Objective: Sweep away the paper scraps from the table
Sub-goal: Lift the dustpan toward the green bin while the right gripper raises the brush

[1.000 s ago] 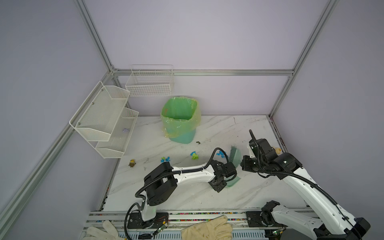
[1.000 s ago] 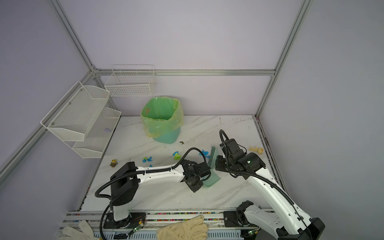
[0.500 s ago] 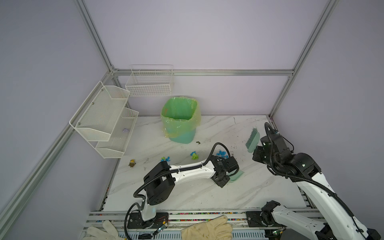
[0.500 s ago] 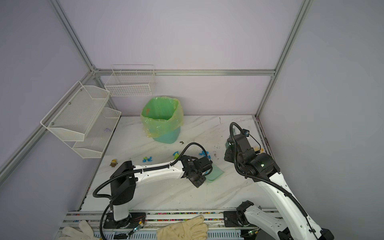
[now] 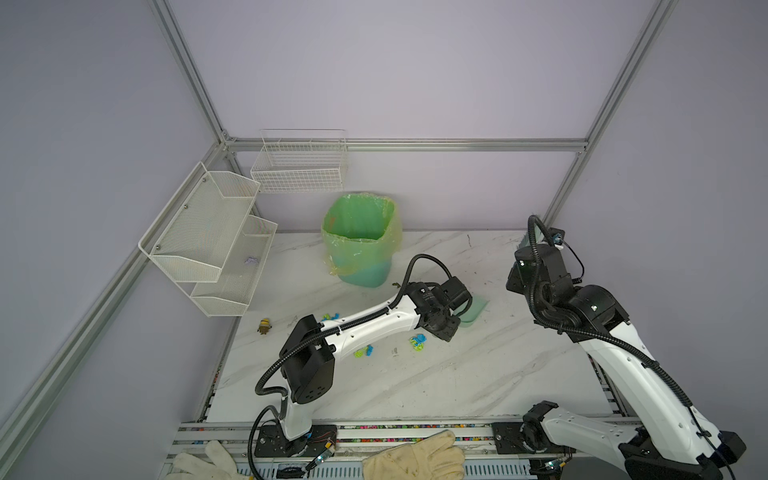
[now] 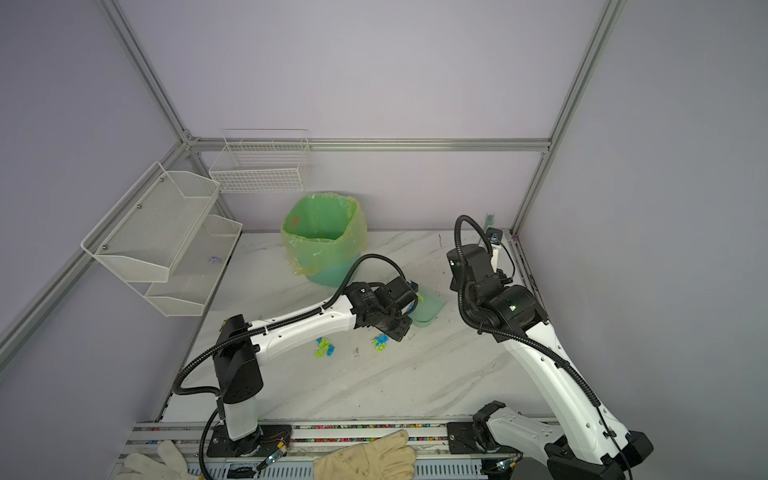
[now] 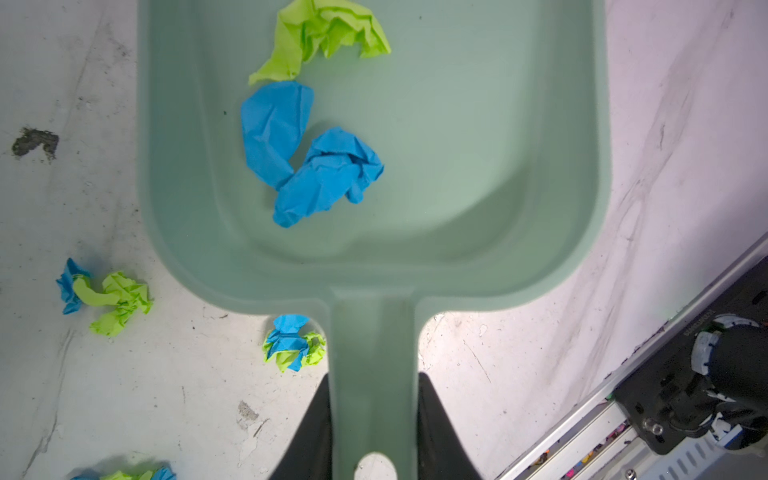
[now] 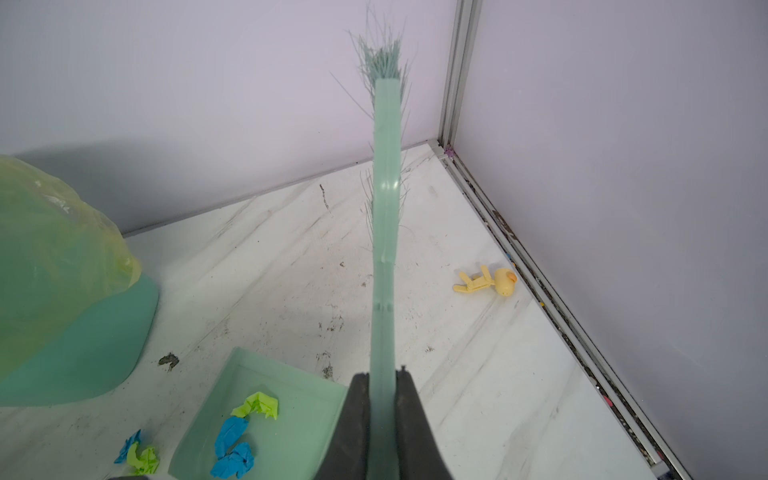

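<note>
My left gripper (image 7: 374,382) is shut on the handle of a pale green dustpan (image 7: 457,166), which is held up over the table (image 5: 457,374) right of the middle. Two blue paper scraps (image 7: 324,170) and a lime one (image 7: 320,37) lie in the pan. More blue-and-lime scraps (image 7: 295,343) lie on the table beside the handle, and others (image 5: 417,341) show beside the left arm in both top views. My right gripper (image 8: 384,380) is shut on a pale green brush (image 8: 386,208), held up in the air with its bristles (image 6: 490,220) toward the far right corner.
A bin lined with a green bag (image 5: 361,237) stands at the back, just beyond the dustpan. A yellow toy figure (image 8: 490,282) lies by the right rail, and another small toy (image 5: 264,325) at the left edge. Wire shelves (image 5: 208,237) hang on the left wall. Gloves (image 5: 415,457) lie on the front rail.
My right arm lifted the brush off the dustpan's mouth and swung it up toward the far right corner. My left arm lifted the dustpan and moved it a little farther back.
</note>
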